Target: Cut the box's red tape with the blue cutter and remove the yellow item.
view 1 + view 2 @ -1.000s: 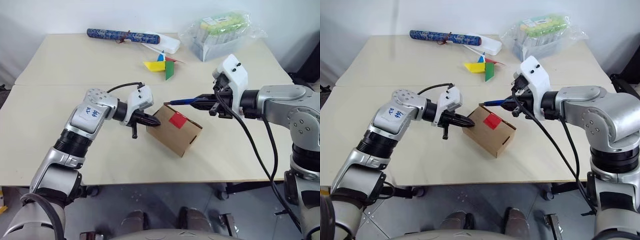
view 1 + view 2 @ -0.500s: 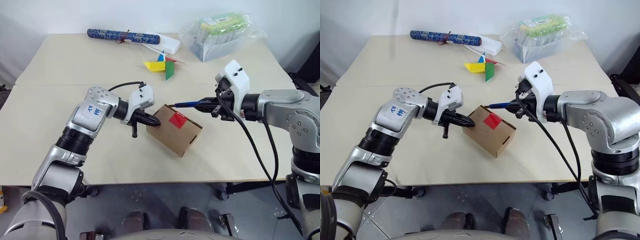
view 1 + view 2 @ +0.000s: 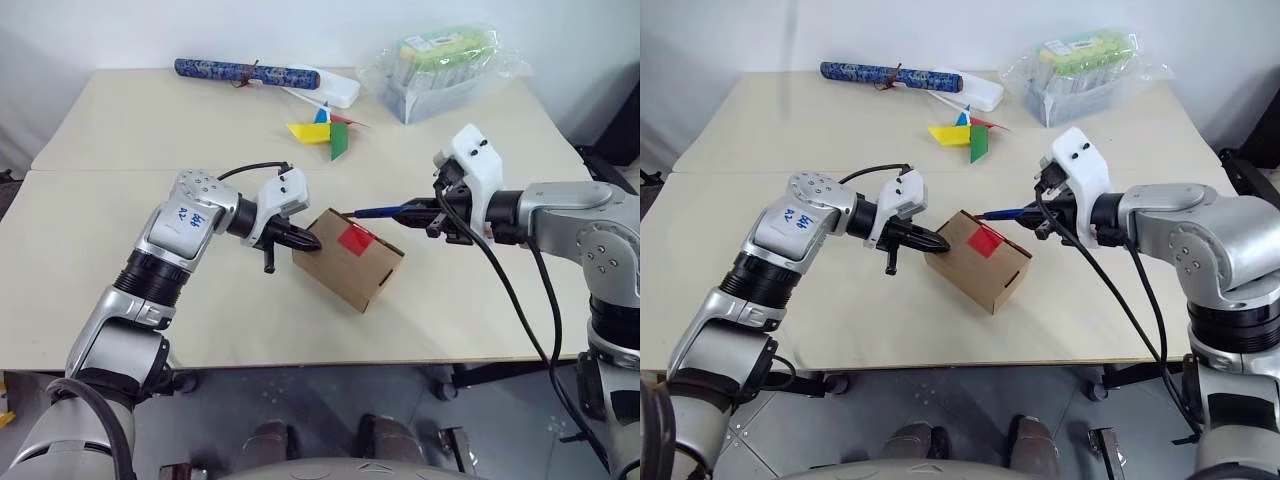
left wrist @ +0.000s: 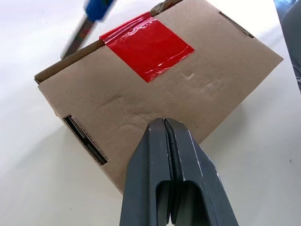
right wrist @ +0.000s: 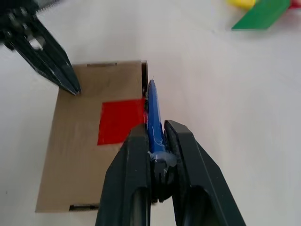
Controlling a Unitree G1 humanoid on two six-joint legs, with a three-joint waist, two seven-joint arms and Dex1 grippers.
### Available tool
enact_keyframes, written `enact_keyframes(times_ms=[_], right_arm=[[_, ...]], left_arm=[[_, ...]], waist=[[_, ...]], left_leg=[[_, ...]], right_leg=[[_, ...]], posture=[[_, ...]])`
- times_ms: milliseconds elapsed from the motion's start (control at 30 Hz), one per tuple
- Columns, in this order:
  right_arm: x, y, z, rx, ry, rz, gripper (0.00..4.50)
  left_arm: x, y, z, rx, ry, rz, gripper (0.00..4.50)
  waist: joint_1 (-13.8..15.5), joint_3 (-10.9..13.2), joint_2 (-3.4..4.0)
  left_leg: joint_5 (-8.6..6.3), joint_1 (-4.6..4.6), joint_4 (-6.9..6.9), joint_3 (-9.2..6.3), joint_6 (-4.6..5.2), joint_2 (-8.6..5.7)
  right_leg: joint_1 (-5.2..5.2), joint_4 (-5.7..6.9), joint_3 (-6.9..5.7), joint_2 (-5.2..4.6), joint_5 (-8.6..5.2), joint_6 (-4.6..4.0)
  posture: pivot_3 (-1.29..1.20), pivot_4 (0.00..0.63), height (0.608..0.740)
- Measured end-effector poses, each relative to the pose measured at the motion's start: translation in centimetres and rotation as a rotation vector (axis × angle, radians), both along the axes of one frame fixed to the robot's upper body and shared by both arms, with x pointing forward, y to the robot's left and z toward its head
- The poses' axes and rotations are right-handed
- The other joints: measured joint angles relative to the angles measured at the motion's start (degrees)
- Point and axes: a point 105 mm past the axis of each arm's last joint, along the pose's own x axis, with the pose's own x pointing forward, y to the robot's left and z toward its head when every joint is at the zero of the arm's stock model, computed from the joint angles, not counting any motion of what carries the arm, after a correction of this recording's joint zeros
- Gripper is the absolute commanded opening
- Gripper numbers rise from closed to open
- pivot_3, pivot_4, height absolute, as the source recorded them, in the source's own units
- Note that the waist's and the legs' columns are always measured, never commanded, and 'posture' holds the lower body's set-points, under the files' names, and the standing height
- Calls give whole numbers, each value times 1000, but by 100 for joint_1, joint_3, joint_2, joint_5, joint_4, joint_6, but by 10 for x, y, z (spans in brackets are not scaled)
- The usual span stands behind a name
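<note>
two grippers meet over one small brown box (image 3: 348, 259) near the front half of the pale table (image 3: 120, 140), and the box sits tilted, its far edge raised, with the red tape (image 3: 355, 239) on its upper face still whole across the flap seam. the left gripper (image 3: 308, 241) has its black fingers pressed fully together with nothing between them, and their tip rests against the box's left upper edge; the left wrist view shows that tip on the cardboard just short of the tape. the right gripper (image 3: 412, 212) is clamped on the blue cutter (image 3: 378, 211), which points toward the robot's left, its tip at the box's far edge right beside the tape. the yellow item cannot be seen; the box flaps are closed. farther back lies a multicoloured paper pinwheel (image 3: 322, 130). at the far edge rest a long dark-blue patterned roll (image 3: 245, 71), a white case (image 3: 335, 89) touching its right end, and a clear plastic-wrapped tray (image 3: 445, 68) off to the right.
</note>
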Motion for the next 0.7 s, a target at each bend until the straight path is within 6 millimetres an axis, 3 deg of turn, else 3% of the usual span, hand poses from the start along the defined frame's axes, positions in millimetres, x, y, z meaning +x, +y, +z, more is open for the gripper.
enact_keyframes(times_ms=[133,700], right_arm=[[-3,4,17,40,-40,25,190],[-4,4,-5,14,32,25,190]], left_arm=[[0,-1,0,2,-2,-1,0],[1,-2,0,5,1,5,0]], waist=[[12,0,0],[10,0,0]], left_leg=[[0,0,7,-3,1,0],[-1,-4,21,-4,2,0]], right_leg=[[1,9,0,0,0,0],[1,18,1,-1,0,0]], posture=[[0,150,740],[0,150,740]])
